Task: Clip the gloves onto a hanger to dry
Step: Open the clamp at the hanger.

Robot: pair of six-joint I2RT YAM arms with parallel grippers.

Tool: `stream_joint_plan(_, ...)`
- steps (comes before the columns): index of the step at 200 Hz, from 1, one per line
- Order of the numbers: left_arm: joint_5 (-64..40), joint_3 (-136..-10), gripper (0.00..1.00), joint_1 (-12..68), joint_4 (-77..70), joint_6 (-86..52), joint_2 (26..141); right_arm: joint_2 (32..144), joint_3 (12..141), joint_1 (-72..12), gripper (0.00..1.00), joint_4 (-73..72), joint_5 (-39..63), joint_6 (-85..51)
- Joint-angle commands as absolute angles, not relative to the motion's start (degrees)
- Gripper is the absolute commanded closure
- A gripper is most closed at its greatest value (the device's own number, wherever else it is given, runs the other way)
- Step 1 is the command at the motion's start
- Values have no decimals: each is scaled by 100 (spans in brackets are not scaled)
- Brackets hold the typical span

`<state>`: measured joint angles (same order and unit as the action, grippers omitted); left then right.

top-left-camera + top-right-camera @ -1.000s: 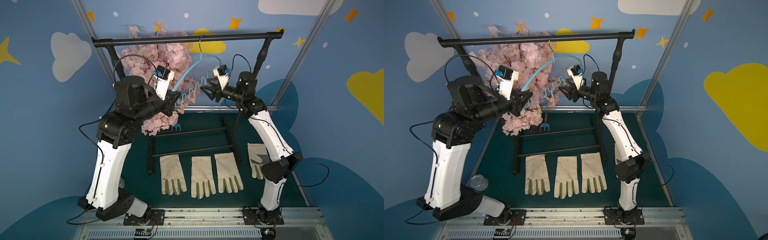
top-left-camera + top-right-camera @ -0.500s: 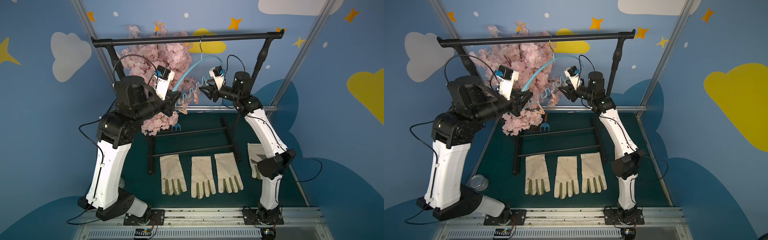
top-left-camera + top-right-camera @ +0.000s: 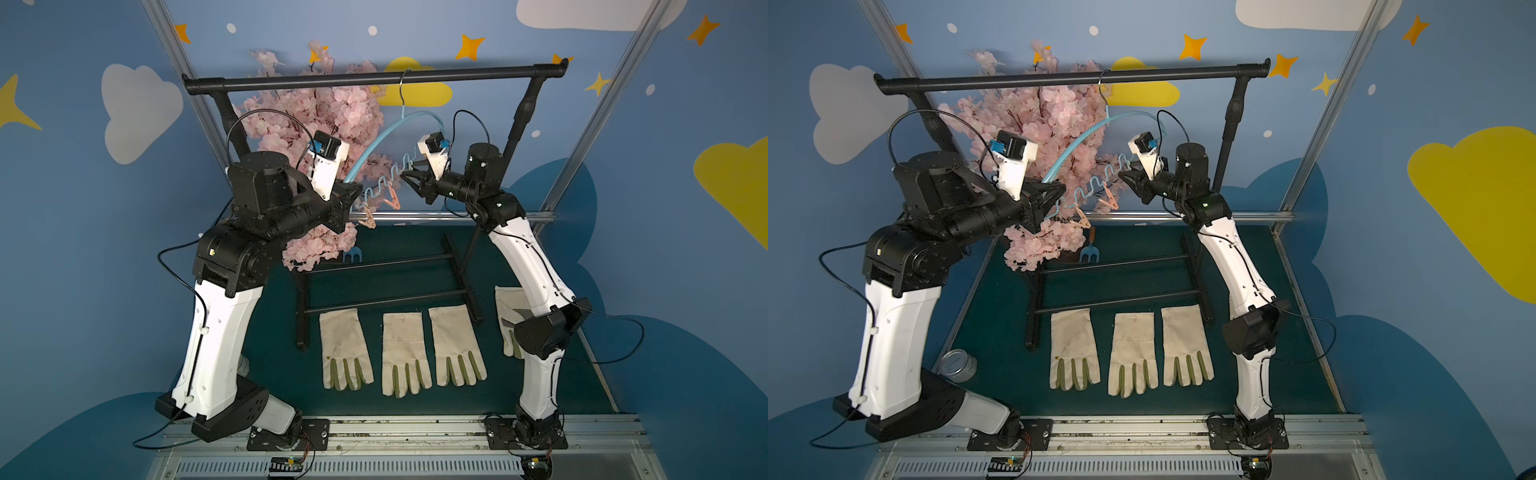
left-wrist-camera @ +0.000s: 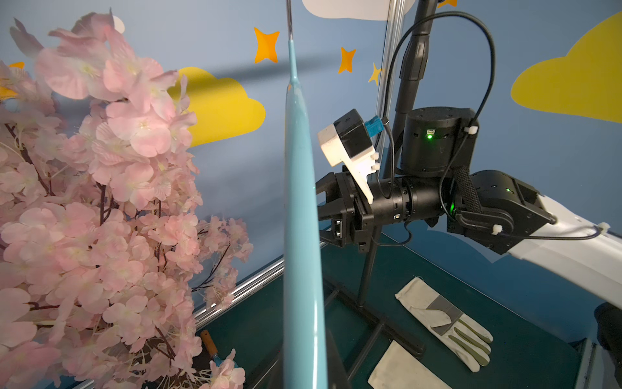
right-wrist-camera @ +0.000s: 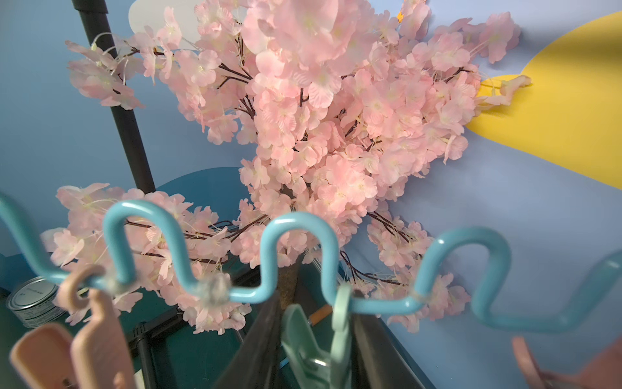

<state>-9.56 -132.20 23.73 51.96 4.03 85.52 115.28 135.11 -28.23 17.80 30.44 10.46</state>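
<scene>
Blue walls (image 3: 83, 249) enclose a small booth, painted with white clouds (image 3: 137, 112), yellow clouds (image 3: 735, 183) and orange stars (image 3: 469, 46). At upper centre of both top views a black garment rack (image 3: 374, 79) stands on a dark teal floor (image 3: 282, 332), with a pink blossom tree (image 3: 316, 116) behind it. Slanted aluminium posts (image 3: 604, 104) frame the sides. The light is soft and even.

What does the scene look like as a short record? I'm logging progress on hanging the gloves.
hanger: hooked on the black rack, tilted
left gripper: shut on the hanger's end
right gripper: fingers either side of the green peg; grip unclear
gloves: three flat in a row on the mat
fourth glove: on the mat by the right arm
clipped gloves: none
</scene>
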Motion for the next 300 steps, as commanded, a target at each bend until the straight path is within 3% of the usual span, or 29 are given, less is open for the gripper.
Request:
stream_joint_plan(1, -1479, -13280, 97, 2435, 5300, 615, 8510, 11505, 13675, -2867, 70, 1801, 3059, 1063)
stream_joint_plan(24, -1485, -13277, 97, 2438, 5308, 608, 8508, 11505, 13667, -2866, 63, 1819, 3023, 1085)
stream_joint_plan(37, -1485, -13271, 97, 2439, 5300, 606, 8499, 11505, 13671, -2874, 69, 1827, 3023, 1098)
stream_joint_plan(110, -1475, -13254, 97, 2439, 5270, 580, 8499, 11497, 13676, -2874, 74, 1854, 2980, 1106)
stream_joint_plan(143, -1482, -13269, 97, 2442, 5233, 565, 8512, 11489, 13675, -2924, 51, 1939, 2912, 1188)
stream_joint_plan(161, -1499, -13280, 97, 2446, 5225, 567, 8536, 11509, 13675, -2963, 48, 1953, 2810, 1256)
stream_joint_plan(233, -1483, -13280, 97, 2436, 5254, 589, 8534, 11491, 13676, -2979, 60, 1918, 2650, 1310)
stream_joint_plan(248, -1481, -13271, 97, 2444, 5261, 589, 8541, 11479, 13676, -2980, 68, 1911, 2689, 1308)
stream_joint_plan(275, -1474, -13228, 97, 2441, 5247, 597, 8532, 11474, 13676, -2971, 69, 1904, 2698, 1276)
stream_joint_plan(282, -1456, -13214, 95, 2436, 5256, 598, 8525, 11470, 13667, -2971, 70, 1903, 2698, 1254)
stream_joint_plan(300, -1431, -13063, 76, 2440, 5183, 589, 8457, 11472, 13635, -2953, 72, 1886, 2733, 1196)
